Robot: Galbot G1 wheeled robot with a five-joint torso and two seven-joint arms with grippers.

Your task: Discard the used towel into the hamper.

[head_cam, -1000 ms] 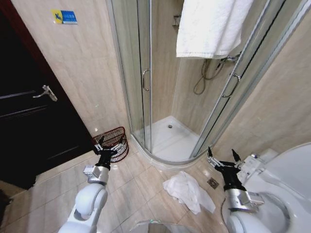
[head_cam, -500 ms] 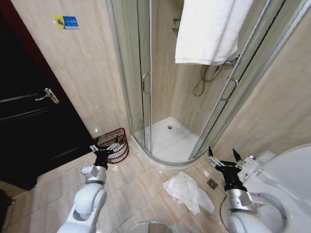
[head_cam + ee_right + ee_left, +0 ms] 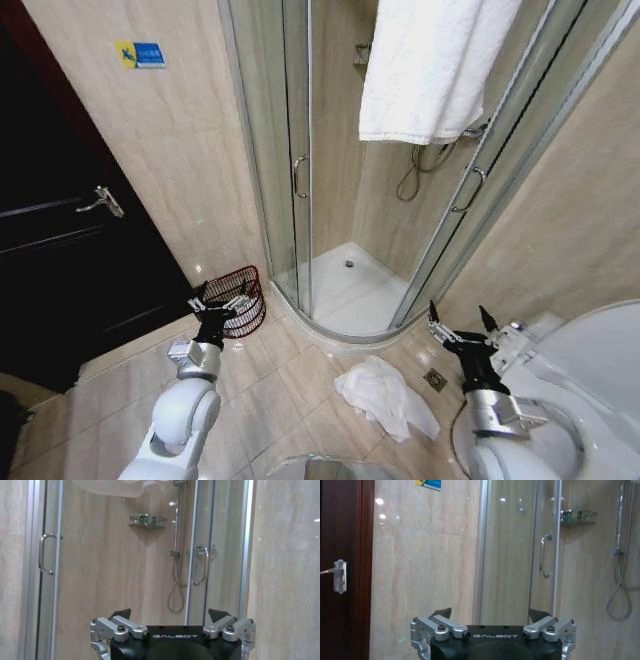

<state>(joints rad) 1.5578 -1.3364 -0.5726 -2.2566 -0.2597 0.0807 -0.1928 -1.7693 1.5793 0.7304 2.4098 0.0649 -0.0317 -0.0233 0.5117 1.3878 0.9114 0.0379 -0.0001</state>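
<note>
Beige stone-look tiles cover my floor, glossy and square-cut. Nearest me, both arms are raised low in front of the robot: my left gripper sits just in front of the hamper, and my right gripper hangs beside the white toilet, both with fingers spread wide and holding nothing. On each wrist camera I read "GALBOT" in pale letters on the black gripper body, between grey metal finger links. Between the arms, the used towel lies crumpled on the tiles, white and soft-folded, near a small square floor drain. Farther off at left, the hamper stands by the wall: round, dark reddish-brown open weave. Behind it rises a curved glass shower enclosure with chrome handles and a white tray. A white terry towel hangs over its top. On the marble-look wall a blue and yellow sign carries writing I can't quite read.
</note>
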